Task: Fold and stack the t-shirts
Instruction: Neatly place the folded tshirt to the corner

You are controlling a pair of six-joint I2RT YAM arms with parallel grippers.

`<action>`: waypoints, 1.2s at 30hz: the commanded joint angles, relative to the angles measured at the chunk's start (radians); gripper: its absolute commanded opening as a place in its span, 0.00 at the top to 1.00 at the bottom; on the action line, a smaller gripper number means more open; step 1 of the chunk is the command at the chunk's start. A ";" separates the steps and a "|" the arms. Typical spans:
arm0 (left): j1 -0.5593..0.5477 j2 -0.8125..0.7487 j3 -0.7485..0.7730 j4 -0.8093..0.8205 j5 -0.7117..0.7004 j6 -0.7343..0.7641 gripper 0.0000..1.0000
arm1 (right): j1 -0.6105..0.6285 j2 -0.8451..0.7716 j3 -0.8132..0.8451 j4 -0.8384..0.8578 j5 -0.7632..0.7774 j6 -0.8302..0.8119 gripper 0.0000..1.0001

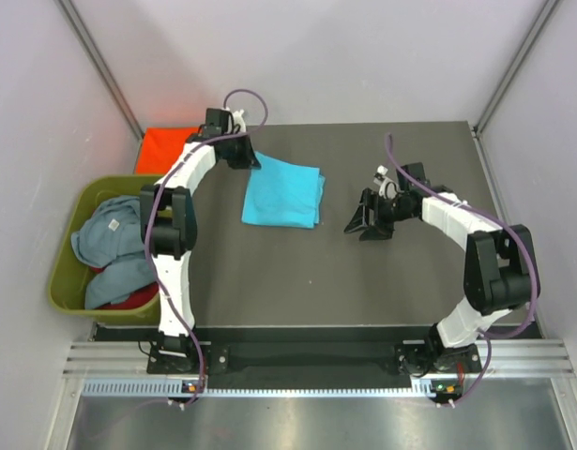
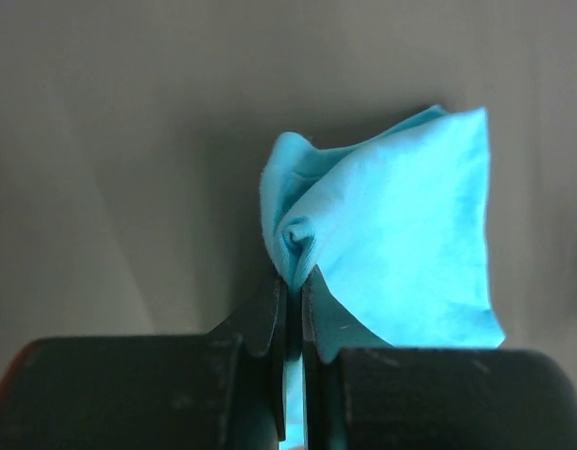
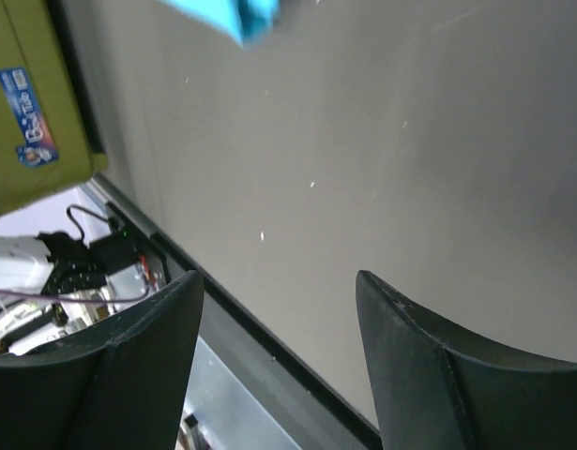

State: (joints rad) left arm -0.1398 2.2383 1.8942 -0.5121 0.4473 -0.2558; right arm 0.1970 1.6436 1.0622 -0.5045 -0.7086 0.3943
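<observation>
- Your left tool (image 2: 293, 281) is clamped tight on a bunched corner of the turquoise shirt (image 1: 281, 192) (the far-left corner, seen from above).
- From that grip the shirt spreads right and toward you, folded roughly square on the counter (image 1: 297, 272), so it has no clear long axis.
- Your right tool (image 1: 368, 223) gapes wide and empty, near the shirt's free right edge but apart from it.
- The counter looks flat, with room near you; the tub (image 1: 55, 281) sits off its left side.
</observation>
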 commanded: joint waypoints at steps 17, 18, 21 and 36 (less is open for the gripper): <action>0.046 -0.012 0.461 -0.183 -0.390 0.432 1.00 | 0.024 -0.079 -0.036 -0.055 -0.025 -0.020 0.33; 0.046 -0.020 0.456 -0.186 -0.397 0.447 1.00 | 0.024 -0.071 -0.024 -0.052 -0.028 -0.017 0.33; 0.048 -0.057 0.424 -0.174 -0.438 0.496 1.00 | 0.030 -0.044 0.007 -0.051 -0.032 -0.014 0.33; 0.131 -0.106 0.448 -0.157 -0.361 0.555 1.00 | 0.101 0.025 0.081 -0.055 0.015 -0.005 0.00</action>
State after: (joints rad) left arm -0.0128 2.2307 2.3066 -0.7116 0.0696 0.2630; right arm 0.2844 1.6650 1.0851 -0.5579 -0.7189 0.3958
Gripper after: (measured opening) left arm 0.059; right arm 0.993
